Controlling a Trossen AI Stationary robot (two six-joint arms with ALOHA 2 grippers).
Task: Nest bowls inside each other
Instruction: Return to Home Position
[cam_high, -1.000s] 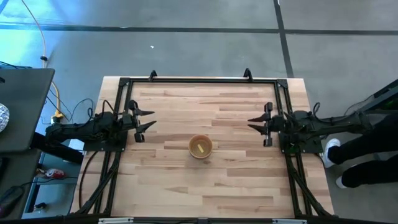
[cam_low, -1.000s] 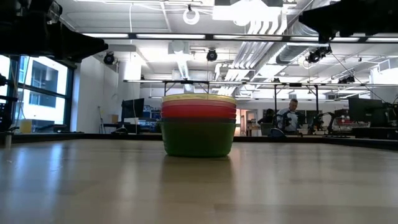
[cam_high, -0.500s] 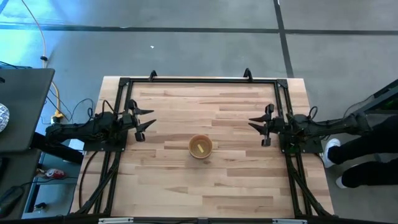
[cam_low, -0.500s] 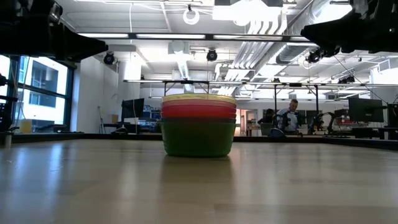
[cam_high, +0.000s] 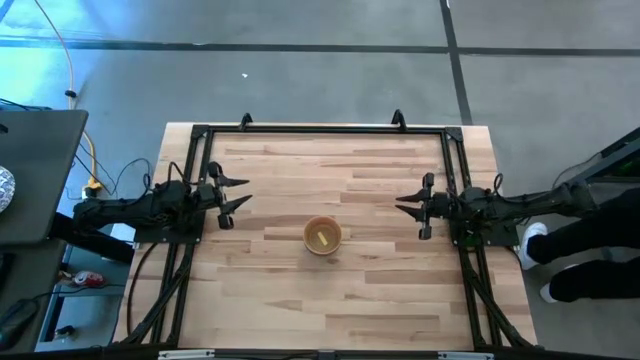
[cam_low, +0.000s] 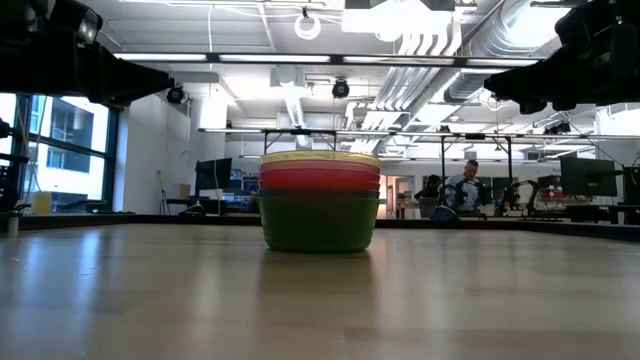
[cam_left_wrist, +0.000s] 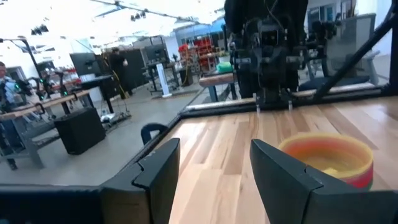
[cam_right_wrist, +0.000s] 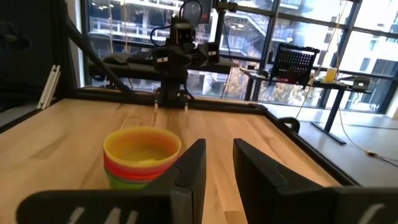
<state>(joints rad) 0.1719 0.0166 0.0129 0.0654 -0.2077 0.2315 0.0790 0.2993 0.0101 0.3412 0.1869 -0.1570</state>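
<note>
The bowls (cam_high: 322, 236) stand nested in one stack at the middle of the wooden table, base down. The yellow bowl is on top, with red rims under it and a green bowl (cam_low: 319, 222) at the bottom. The stack also shows in the left wrist view (cam_left_wrist: 326, 155) and the right wrist view (cam_right_wrist: 142, 155). My left gripper (cam_high: 246, 191) hovers near the table's left edge, open and level, pointing toward the stack, with nothing between its fingers (cam_left_wrist: 214, 168). My right gripper (cam_high: 402, 203) hovers near the right edge, open with a narrower gap (cam_right_wrist: 219, 168), also pointing toward the stack.
A black rail frame (cam_high: 320, 129) runs along the table's far, left and right sides. A person's legs and white shoes (cam_high: 540, 245) show beside the right arm's base. A dark desk (cam_high: 30, 170) stands left of the table. People (cam_low: 465, 185) are far off in the room.
My right gripper has come down toward the table near the right edge, staying level and open. The left arm and the stack of bowls have kept still.
</note>
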